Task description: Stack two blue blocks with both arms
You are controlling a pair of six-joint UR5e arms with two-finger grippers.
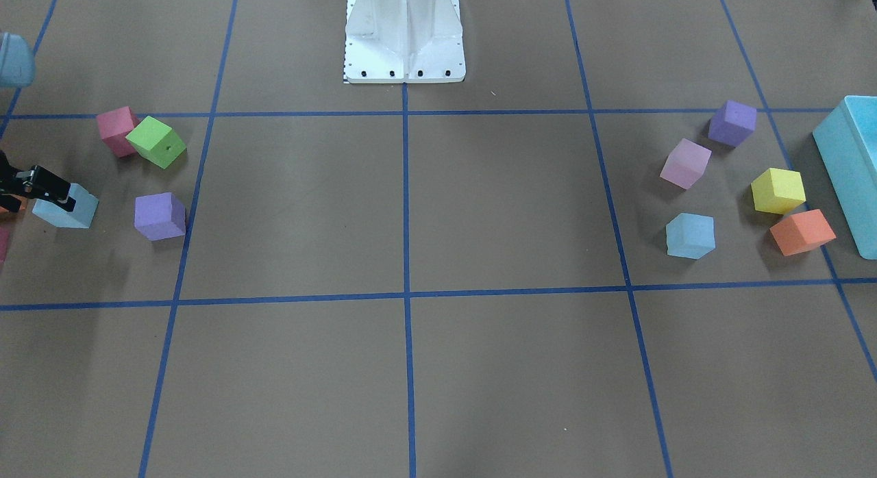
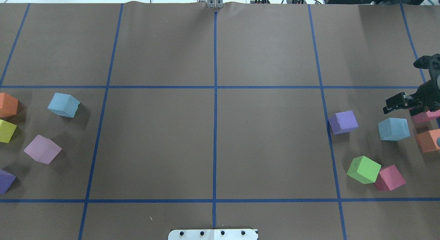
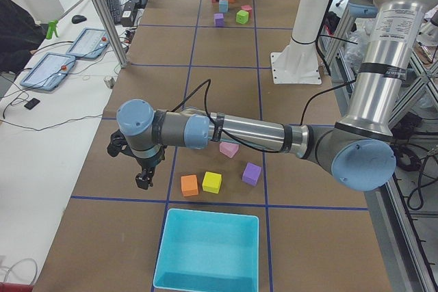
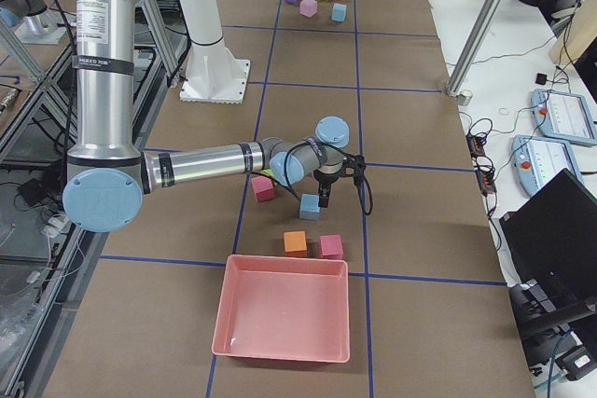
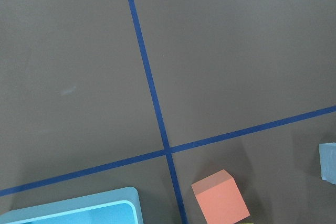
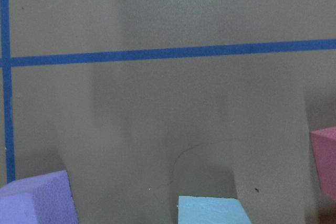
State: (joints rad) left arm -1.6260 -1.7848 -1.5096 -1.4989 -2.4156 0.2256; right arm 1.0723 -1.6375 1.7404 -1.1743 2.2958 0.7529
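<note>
One pale blue block (image 2: pixel 63 105) lies on the left of the table, its edge showing at the right border of the left wrist view (image 5: pixel 328 162). The other blue block (image 2: pixel 393 129) lies on the right, also seen in the front view (image 1: pixel 66 205). My right gripper (image 2: pixel 398 107) hovers just above and beyond this block, its fingers apart and empty. The block's top sits at the bottom of the right wrist view (image 6: pixel 210 209). My left gripper (image 3: pixel 142 181) hangs high above the table; it is open.
Purple (image 2: pixel 343 122), green (image 2: pixel 363 169), pink (image 2: pixel 389 177) and orange (image 2: pixel 428 140) cubes surround the right blue block. Orange (image 2: pixel 7 105), yellow (image 2: pixel 6 130) and light pink (image 2: pixel 42 149) cubes sit near the left one. A turquoise box (image 1: pixel 856 170) and a pink tray (image 4: pixel 283 314) stand at the table's ends.
</note>
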